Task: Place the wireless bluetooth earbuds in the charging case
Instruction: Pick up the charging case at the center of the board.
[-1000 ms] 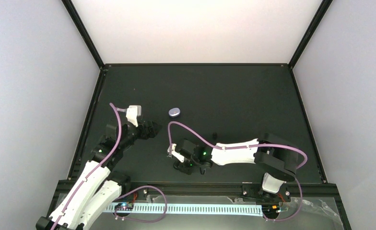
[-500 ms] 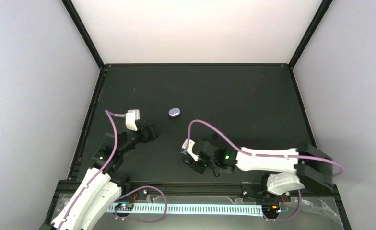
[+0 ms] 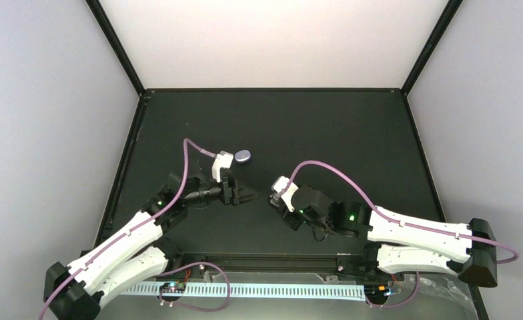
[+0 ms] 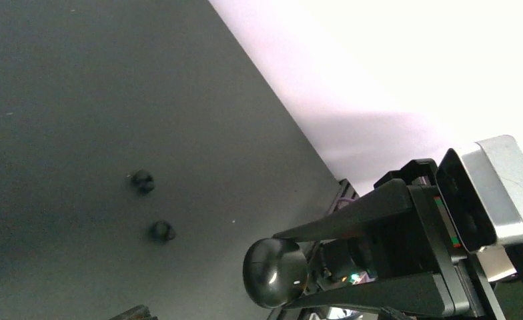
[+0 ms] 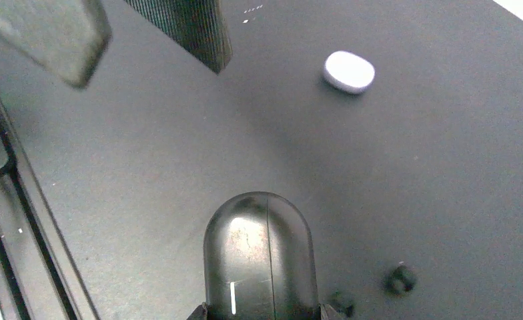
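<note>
My right gripper [image 5: 259,312] is shut on a glossy black oval charging case [image 5: 259,257], closed and held above the table. The left wrist view shows the same case [image 4: 275,272] end-on between the right fingers [image 4: 359,213]. Two tiny black earbuds [image 5: 401,279] [image 5: 342,301] lie loose on the dark table just right of the case; in the left wrist view these earbuds [image 4: 142,181] [image 4: 161,231] sit one above the other. My left gripper [image 3: 251,195] is open and empty, facing the right gripper [image 3: 277,198] across a short gap. Its fingers [image 5: 192,27] show at the top.
A pale lavender oval case [image 3: 243,157] lies closed on the black table [image 3: 325,133] behind the left gripper, also the lavender case [image 5: 349,71]. White walls enclose the table. A black rail [image 5: 5,220] runs along the near edge.
Both arms have swung toward the middle. The left gripper moved right and now points at the right one. The right gripper carried the black case right and away from the near edge.
</note>
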